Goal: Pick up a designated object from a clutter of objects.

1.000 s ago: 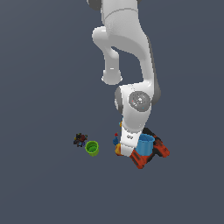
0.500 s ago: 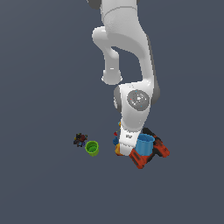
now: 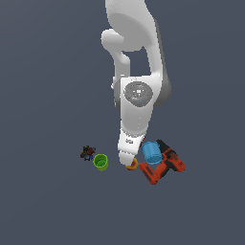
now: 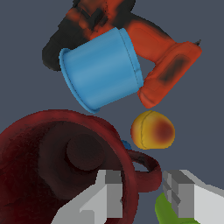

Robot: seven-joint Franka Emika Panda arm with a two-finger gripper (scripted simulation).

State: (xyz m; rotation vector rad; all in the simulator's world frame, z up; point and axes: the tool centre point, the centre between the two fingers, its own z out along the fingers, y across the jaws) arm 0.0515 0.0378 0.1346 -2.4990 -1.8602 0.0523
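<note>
Step in hand: the maroon mug [image 4: 65, 166] is grasped and being lifted out of the clutter; in the wrist view it is seen right under the gripper [image 4: 142, 192], mouth towards the camera, dark inside, loop handle between the two fingers [image 4: 109, 194].

Gripper: seen parted, one finger over the mug's rim and wall, the other outside the handle; the mug's wall and handle are clamped between them.

Mug's place: above the clutter, near the blue cup [image 4: 103, 70] and the orange-yellow fruit [image 4: 152, 130]; in the exterior view it is hidden behind the arm's hand.

Neighbours: the blue cup is lying against the red-and-black drill [image 3: 162, 165]; the green cup [image 3: 100, 161] is set just to the exterior view's left of the hand, and the tiny dark toy [image 3: 88, 152] just beyond it.

Risk one: the glossy mug could be swung or dropped on the lift.

Risk two: the green cup, glimpsed under the outer finger, could be knocked or caught as the mug is lifted.

Risk three: the fruit, being round and near the handle, could be rolled away by a small nudge.

Surface: a flat, plain dark grey-blue floor is shown, with no markings.

Room: no walls or furniture are rendered, only the same grey-blue all round.
</note>
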